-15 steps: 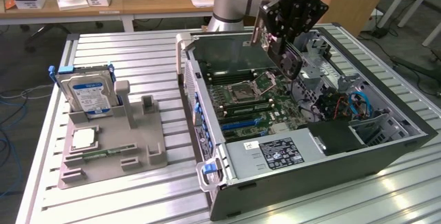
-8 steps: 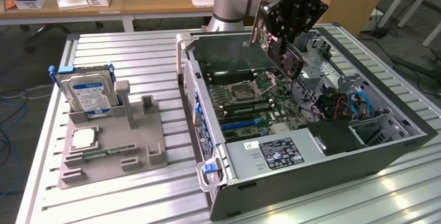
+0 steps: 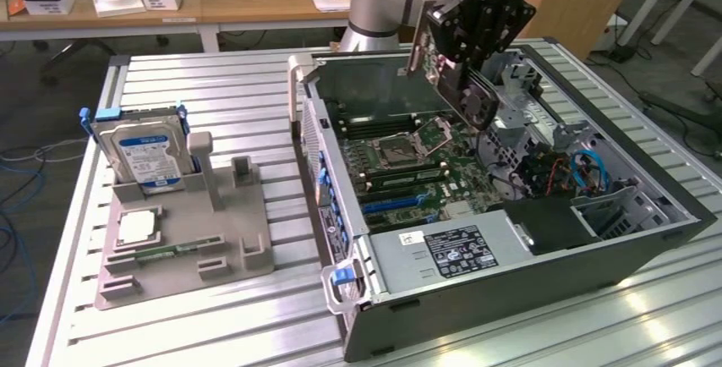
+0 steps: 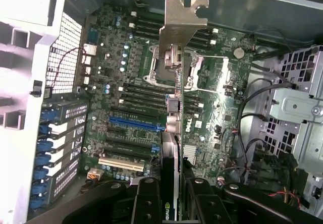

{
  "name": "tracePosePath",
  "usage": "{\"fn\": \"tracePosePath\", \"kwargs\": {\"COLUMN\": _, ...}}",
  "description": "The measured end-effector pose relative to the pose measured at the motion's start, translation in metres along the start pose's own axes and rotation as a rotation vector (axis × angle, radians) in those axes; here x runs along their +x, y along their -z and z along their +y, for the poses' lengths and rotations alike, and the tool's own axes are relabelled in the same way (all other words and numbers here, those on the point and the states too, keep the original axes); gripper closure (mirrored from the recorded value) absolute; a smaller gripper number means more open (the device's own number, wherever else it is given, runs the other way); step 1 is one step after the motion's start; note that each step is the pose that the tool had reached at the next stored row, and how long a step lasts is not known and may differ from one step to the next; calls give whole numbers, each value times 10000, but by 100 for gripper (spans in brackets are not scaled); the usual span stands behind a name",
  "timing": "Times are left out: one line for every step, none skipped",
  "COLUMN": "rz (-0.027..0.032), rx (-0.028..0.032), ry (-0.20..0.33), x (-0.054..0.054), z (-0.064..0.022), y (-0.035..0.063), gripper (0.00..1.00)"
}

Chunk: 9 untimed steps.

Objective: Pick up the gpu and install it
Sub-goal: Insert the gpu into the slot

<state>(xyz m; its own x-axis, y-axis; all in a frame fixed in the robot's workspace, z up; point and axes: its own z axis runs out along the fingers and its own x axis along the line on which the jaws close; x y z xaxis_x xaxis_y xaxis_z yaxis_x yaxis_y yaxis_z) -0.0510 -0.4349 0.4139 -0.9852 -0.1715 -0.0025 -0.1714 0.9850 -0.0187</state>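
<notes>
End effector (image 4: 171,200) in firm grip on NVIDIA-marked gpu (image 4: 178,35), edge-on above Dell-labelled motherboard (image 4: 126,70) in open computer case (image 3: 485,312).

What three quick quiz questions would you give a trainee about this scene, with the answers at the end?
1. True or false: the end effector is shut on the gpu, holding it above the open computer case.
2. Where is the hard drive?
A. Inside the computer case
B. Standing upright in the grey holder on the exterior view's left
C. Held by the end effector
3. Fill in: in the wrist view, the gpu's silver bracket hangs in front of the green ____ inside the case.

Key:
1. True
2. B
3. motherboard
</notes>
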Motion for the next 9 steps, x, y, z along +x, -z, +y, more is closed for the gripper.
{"fn": "tracePosePath", "kwargs": {"rz": -1, "rx": 0, "ry": 47, "x": 0, "z": 0, "y": 0, "gripper": 74}}
{"fn": "tracePosePath", "kwargs": {"rz": -2, "rx": -1, "ry": 105, "x": 0, "z": 0, "y": 0, "gripper": 74}}
{"fn": "tracePosePath", "kwargs": {"rz": -3, "rx": 0, "ry": 159, "x": 0, "z": -1, "y": 0, "gripper": 74}}
{"fn": "tracePosePath", "kwargs": {"rz": -4, "rx": -1, "ry": 209, "x": 0, "z": -1, "y": 0, "gripper": 74}}
{"fn": "tracePosePath", "kwargs": {"rz": -5, "rx": 0, "ry": 259, "x": 0, "z": -1, "y": 0, "gripper": 74}}
{"fn": "tracePosePath", "kwargs": {"rz": -6, "rx": 0, "ry": 310, "x": 0, "z": -1, "y": 0, "gripper": 74}}
{"fn": "tracePosePath", "kwargs": {"rz": -7, "rx": -1, "ry": 358, "x": 0, "z": -2, "y": 0, "gripper": 74}}
{"fn": "tracePosePath", "kwargs": {"rz": -8, "rx": -1, "ry": 405, "x": 0, "z": -2, "y": 0, "gripper": 74}}
{"fn": "tracePosePath", "kwargs": {"rz": -8, "rx": 0, "ry": 451, "x": 0, "z": -2, "y": 0, "gripper": 74}}
